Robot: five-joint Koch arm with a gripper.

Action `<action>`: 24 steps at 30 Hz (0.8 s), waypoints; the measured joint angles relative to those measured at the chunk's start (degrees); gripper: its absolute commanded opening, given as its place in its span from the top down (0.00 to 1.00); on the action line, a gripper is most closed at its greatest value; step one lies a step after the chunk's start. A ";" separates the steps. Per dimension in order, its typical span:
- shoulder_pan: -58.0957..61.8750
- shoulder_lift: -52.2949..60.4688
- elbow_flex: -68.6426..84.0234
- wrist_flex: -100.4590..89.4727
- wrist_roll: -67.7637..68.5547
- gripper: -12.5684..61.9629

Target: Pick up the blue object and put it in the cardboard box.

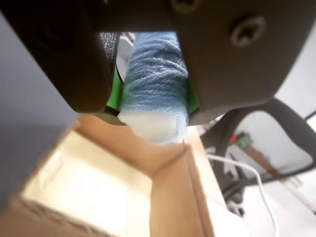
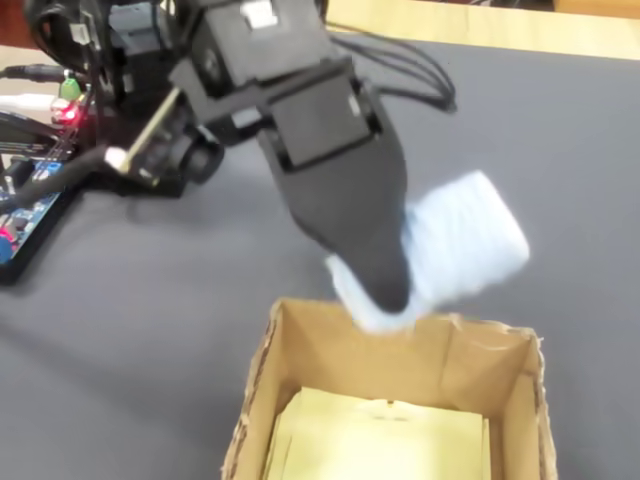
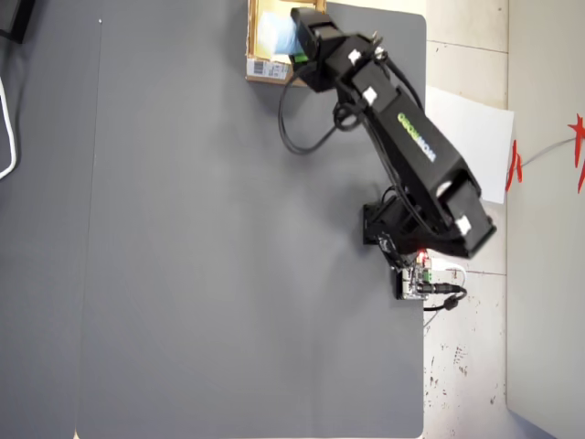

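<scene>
End effector grips blue object above cardboard box rim.

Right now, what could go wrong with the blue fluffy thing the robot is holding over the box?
1. The blue object hangs near the far wall of the cardboard box, not over its middle. If let go now, it might hit the rim and tumble outside.
2. The gripper holds it by one end, so it might slip out early.
3. Going lower, the gripper might bump the wall and push the box.
</scene>
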 measured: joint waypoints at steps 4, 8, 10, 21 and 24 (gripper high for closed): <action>3.34 -3.25 -0.09 0.00 0.09 0.47; 3.87 -3.52 -0.44 0.00 5.10 0.38; 3.96 -3.43 -0.44 -0.18 7.21 0.38; -1.76 4.83 8.53 -11.43 14.41 0.38; -7.56 11.43 14.59 -16.17 16.35 0.38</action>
